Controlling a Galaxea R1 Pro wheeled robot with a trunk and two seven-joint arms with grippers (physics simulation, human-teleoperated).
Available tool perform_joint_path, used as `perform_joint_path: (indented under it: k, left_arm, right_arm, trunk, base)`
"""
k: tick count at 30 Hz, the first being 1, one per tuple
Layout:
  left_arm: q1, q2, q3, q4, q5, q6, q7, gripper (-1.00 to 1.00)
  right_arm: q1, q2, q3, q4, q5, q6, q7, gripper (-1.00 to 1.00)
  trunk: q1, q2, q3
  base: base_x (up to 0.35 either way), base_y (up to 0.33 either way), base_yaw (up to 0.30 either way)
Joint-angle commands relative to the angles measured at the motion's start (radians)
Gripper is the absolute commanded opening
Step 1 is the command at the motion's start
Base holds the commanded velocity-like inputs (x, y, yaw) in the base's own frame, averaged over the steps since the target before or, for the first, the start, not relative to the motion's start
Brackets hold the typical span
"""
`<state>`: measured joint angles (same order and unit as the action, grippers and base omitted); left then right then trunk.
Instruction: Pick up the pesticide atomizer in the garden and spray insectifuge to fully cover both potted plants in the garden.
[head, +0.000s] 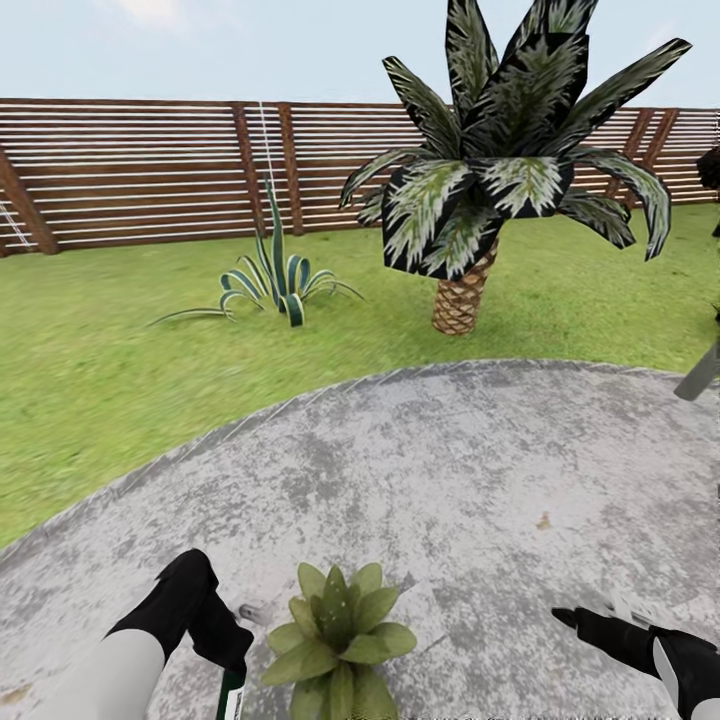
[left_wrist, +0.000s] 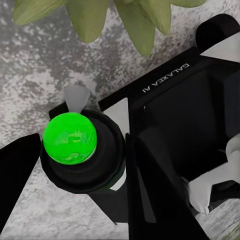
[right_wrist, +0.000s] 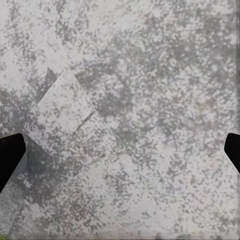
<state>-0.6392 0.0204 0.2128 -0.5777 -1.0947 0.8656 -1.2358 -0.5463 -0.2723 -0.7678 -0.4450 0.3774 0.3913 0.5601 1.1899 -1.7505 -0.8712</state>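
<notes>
A potted plant (head: 338, 635), a low rosette of pointed green leaves, stands on the round grey stone patio (head: 450, 470) at the near edge of the head view. Just to its left my left gripper (head: 232, 662) is shut on the pesticide atomizer (head: 233, 697), a dark green bottle whose grey nozzle faces the plant. In the left wrist view the atomizer (left_wrist: 75, 150) shows a bright green cap between the black fingers (left_wrist: 150, 190), with the plant's leaves (left_wrist: 95, 17) close ahead. My right gripper (head: 590, 616) hovers open over bare patio stone (right_wrist: 130, 100), to the plant's right.
A big palm (head: 480, 170) with a woven brown trunk and a striped agave (head: 275, 280) stand on the lawn (head: 90, 350) beyond the patio. A brown slatted fence (head: 140, 170) closes the back. A grey post (head: 698, 375) leans in at the right edge.
</notes>
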Motion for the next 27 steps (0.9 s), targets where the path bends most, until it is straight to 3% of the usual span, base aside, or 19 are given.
perform_joint_path:
  k: [1, 10, 20, 27]
  left_arm:
    - [0.0, -0.001, 0.005, 0.003, -0.01, 0.007, -0.01, -1.0]
    - [0.0, 0.001, 0.005, 0.031, -0.01, 0.007, -0.008, -1.0]
    - [0.0, 0.059, 0.006, 0.056, -0.01, 0.004, -0.005, -1.0]
    - [0.0, 0.062, 0.006, 0.063, -0.009, 0.004, -0.004, -1.0]
  right_arm:
    - [-0.001, 0.001, -0.008, -0.001, 0.009, 0.005, 0.008, 1.0]
    - [-0.001, 0.001, -0.008, -0.001, 0.008, 0.004, 0.007, 1.0]
    - [-0.001, 0.001, -0.008, -0.001, 0.009, 0.005, 0.007, 1.0]
    - [-0.001, 0.001, -0.009, -0.001, 0.008, 0.005, 0.007, 1.0]
  trunk:
    - [0.0, 0.0, -0.002]
    - [0.0, 0.0, -0.017]
    - [0.0, 0.0, -0.032]
    - [0.0, 0.0, -0.043]
  base:
    - [0.0, 0.0, -0.118]
    - [0.0, 0.0, -0.117]
    - [0.0, 0.0, -0.105]
    - [0.0, 0.0, -0.089]
